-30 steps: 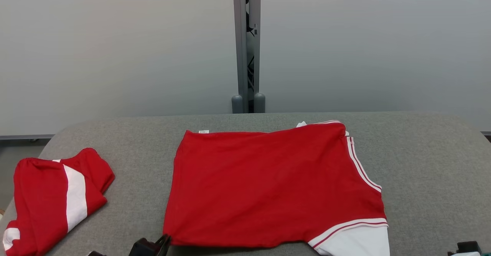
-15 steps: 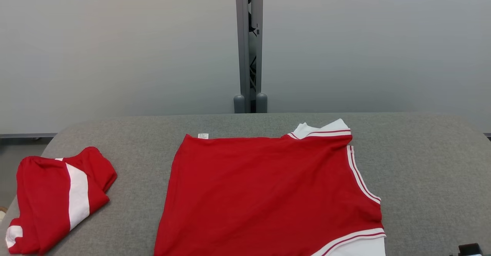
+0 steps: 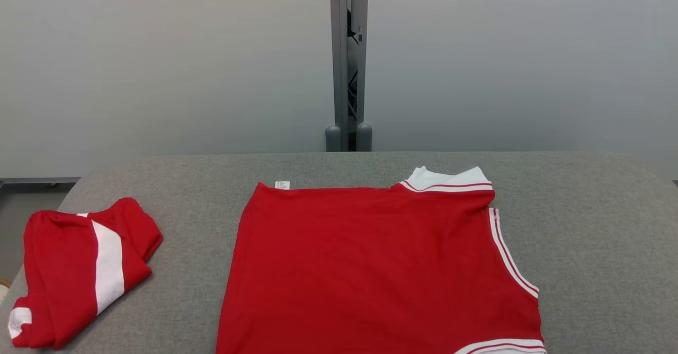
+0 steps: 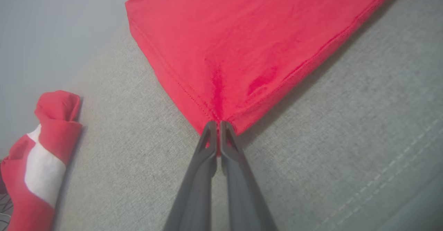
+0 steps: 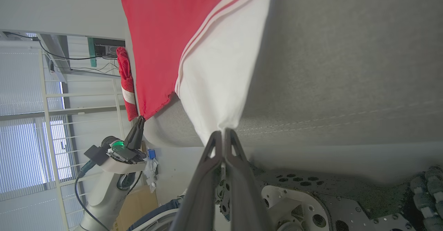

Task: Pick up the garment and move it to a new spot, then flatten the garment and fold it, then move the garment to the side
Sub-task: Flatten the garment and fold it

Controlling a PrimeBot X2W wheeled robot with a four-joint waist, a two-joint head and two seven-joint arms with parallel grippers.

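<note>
A robotics lab: padded grey table (image 3: 588, 211), plain partition panels (image 3: 159, 62), wire shelving (image 5: 80, 95) strung with cables (image 5: 69, 56).

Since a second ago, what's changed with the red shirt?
The red shirt was drawn toward the robot, and a white sleeve spread out at the far edge. Left gripper and right gripper stay shut on its near corners. The folded garment at the left stayed put.

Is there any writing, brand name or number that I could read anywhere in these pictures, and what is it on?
No text can be read.
Small white label on the far edge of the red garment: any print on it is too small to read.
</note>
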